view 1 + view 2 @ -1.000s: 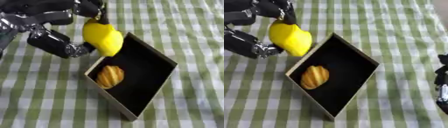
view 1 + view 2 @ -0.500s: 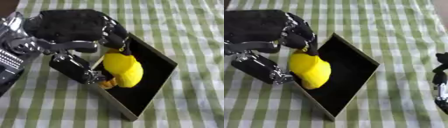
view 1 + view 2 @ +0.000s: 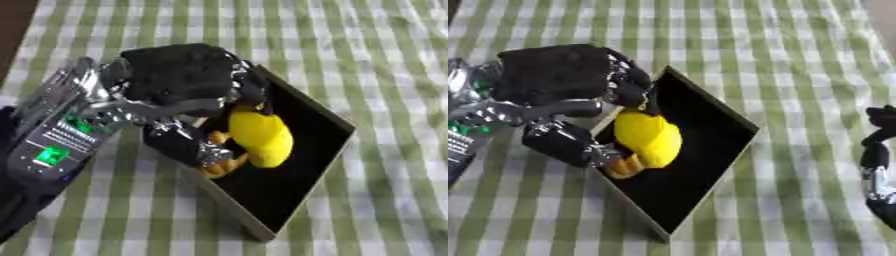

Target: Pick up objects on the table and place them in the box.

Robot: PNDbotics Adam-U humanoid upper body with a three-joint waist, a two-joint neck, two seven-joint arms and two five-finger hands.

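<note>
- No brand, label or readable writing shows anywhere; the only marks are small green lights on the silver forearm of the robot's left arm (image 3: pixel 66 135).
- The shallow rectangular box with a black inside and pale tan rim (image 3: pixel 337 122) lies askew on the surface, one corner pointing toward the far edge.
- A smooth, glossy yellow lemon-shaped object is being lowered into the box by the left hand.
- Beneath and just left of it, a ridged golden-brown object, possibly a bread roll (image 3: pixel 226 165), is mostly hidden, touching the yellow one.
- The black left hand (image 3: pixel 179 80) hangs over the box's left corner, fingers (image 3: pixel 627 82) curled around the yellow object, holding it.
- The black right hand (image 3: pixel 878 165) shows at the right edge, resting apart from the box, its fingers unclear.
- The surface wears a soft green-and-white checked cloth (image 3: pixel 385 60).
</note>
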